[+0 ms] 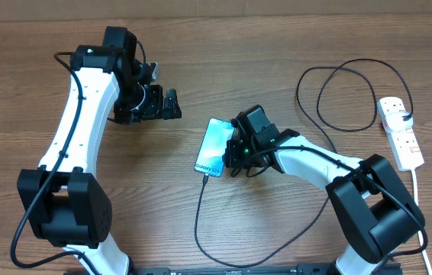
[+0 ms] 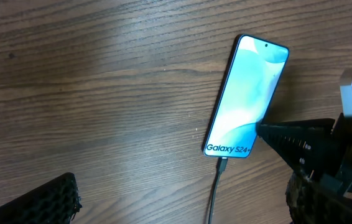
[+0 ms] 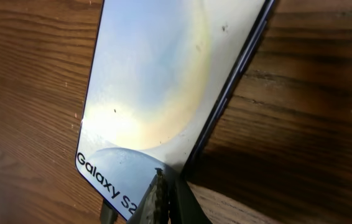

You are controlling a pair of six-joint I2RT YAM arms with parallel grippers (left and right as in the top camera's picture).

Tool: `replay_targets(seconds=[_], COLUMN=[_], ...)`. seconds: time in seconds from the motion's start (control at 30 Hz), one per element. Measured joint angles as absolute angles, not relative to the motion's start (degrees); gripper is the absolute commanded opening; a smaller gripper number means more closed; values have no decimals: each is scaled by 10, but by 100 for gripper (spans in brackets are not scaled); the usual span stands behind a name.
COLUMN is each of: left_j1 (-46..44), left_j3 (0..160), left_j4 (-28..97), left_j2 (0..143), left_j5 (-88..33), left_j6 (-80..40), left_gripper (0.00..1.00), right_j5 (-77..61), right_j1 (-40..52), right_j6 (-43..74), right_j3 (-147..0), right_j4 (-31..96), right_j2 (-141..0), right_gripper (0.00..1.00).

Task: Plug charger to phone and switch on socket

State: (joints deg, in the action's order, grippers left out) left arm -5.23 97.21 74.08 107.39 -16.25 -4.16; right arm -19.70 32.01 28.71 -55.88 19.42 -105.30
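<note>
The phone (image 1: 214, 147) lies flat on the wooden table with its light blue screen up and its "Galaxy S24" end toward me. The charger, a thin black cable (image 1: 198, 218), has its connector (image 2: 222, 165) at the phone's lower end and loops away to the right. My right gripper (image 1: 227, 157) is shut, and its joined fingertips (image 3: 160, 180) rest against the phone's right edge near the lettering, with nothing between them. My left gripper (image 1: 159, 103) hangs open to the left of the phone, holding nothing. The socket (image 1: 401, 131), a white power strip, lies at the far right.
The black cable makes a large loop (image 1: 338, 98) on the table between the phone and the power strip. A white cord (image 1: 418, 206) runs from the strip toward the front edge. Both arm bases stand along the near side.
</note>
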Motion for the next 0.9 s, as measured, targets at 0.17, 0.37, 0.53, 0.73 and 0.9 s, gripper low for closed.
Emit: replay_targets(seconds=[0.17,0.37,0.53,0.73,0.9], left_j1=[-52,-52,-52,-52,-52], left_j3=[972,972,972,972,972], left_j4=[741,741,741,741,741], left_j2=[1074,1074,1074,1074,1074], left_j5=[-163,-162,-162,-162,-162], left_j6=[-42,-42,-42,-42,-42], left_gripper=[100,100,100,100,100], right_j5=[-196,-170,-120,-93,-85], right_j1=[300,263,239,229,230], right_j6=[287,284,280,270,279], right_j3=[-584,-679,-781,-861,-840], right_j4=[281,404,536,580,548], right_j2=[-1053,-1044,-1014,-983,-982], right_gripper=[4,4,4,4,4])
